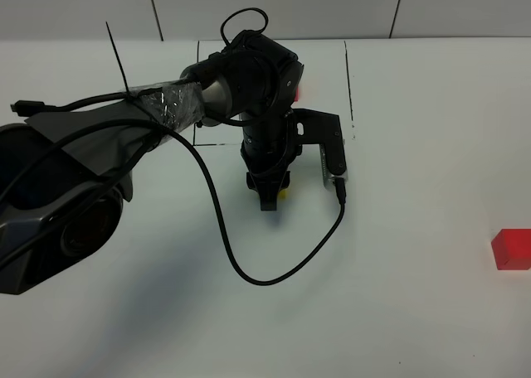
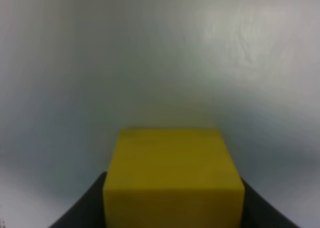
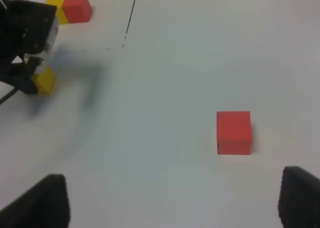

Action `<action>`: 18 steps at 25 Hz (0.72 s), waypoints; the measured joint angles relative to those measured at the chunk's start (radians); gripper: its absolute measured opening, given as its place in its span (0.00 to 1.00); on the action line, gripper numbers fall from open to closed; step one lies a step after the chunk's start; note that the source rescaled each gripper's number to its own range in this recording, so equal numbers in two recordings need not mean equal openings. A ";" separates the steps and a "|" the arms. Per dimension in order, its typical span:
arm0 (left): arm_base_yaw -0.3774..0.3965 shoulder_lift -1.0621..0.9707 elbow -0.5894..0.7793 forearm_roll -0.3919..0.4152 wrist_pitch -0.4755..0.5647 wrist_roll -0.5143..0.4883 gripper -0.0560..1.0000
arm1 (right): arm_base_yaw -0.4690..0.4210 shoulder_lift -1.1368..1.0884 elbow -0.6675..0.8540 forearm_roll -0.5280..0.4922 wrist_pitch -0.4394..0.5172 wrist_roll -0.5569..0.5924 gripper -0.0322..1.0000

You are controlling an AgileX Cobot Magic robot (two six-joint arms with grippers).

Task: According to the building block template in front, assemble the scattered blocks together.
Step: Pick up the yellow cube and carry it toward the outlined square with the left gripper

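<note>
Near the middle of the table, my left claw pinches the yellow cube, close to the building block template. Well apart to my right, the red cube lies before my right claw, spread wide.

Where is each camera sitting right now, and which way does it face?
Exterior high: mounted above, looking down at the table; the left arm reaches over the template, red cube far right.
Left wrist: behind the left tool's fingers, looking at the yellow cube between them.
Right wrist: behind the open right tool, looking across the table at the red cube.
Shared: exterior and right wrist both show the red cube.
</note>
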 joint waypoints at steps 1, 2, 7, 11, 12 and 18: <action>0.000 0.000 0.000 0.000 0.000 0.000 0.06 | 0.000 0.000 0.000 0.000 0.000 0.000 0.72; 0.000 0.000 0.000 0.000 0.001 0.000 0.06 | 0.000 0.000 0.000 0.000 0.000 0.000 0.72; 0.000 0.000 0.000 0.000 0.001 -0.002 0.05 | 0.000 0.000 0.000 0.000 0.000 0.000 0.72; 0.000 0.000 0.000 0.000 0.001 -0.022 0.05 | 0.000 0.000 0.000 0.000 0.000 0.000 0.72; 0.000 0.000 0.000 0.000 0.001 -0.028 0.05 | 0.000 0.000 0.000 0.000 0.000 0.000 0.72; 0.000 0.006 0.000 -0.002 0.000 -0.049 0.41 | 0.000 0.000 0.000 0.000 0.000 0.000 0.72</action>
